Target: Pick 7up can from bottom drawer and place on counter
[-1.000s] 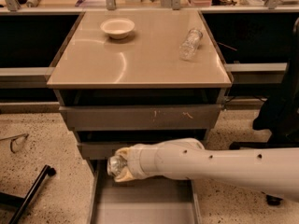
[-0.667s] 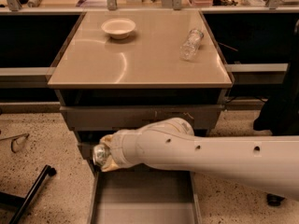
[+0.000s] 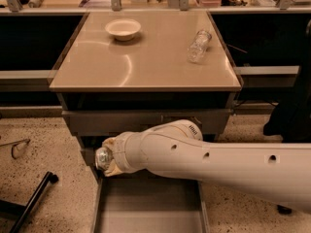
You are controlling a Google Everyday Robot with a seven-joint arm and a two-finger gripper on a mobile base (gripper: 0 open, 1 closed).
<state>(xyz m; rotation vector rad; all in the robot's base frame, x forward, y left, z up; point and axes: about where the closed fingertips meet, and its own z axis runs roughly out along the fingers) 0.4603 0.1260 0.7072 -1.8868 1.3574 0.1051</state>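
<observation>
The 7up can [image 3: 101, 158] shows only its shiny silver end, held sideways in my gripper [image 3: 108, 160]. The tan fingers [image 3: 112, 169] are shut around it. The gripper hangs in front of the grey drawer fronts, above the far left corner of the open bottom drawer [image 3: 146, 210], whose grey floor is bare. My white arm [image 3: 209, 157] reaches in from the right and hides part of the drawer fronts. The tan counter [image 3: 146, 67] lies above and behind the gripper.
A white bowl [image 3: 123, 29] sits at the counter's back left. A clear plastic bottle [image 3: 199, 45] lies at its back right. A black bar [image 3: 31, 200] and a wire loop [image 3: 17, 147] lie on the speckled floor to the left. A dark shape [image 3: 291, 110] stands at right.
The gripper has carried the can up and a little left, to the drawer's left edge. The arm has swung further across the drawer fronts.
</observation>
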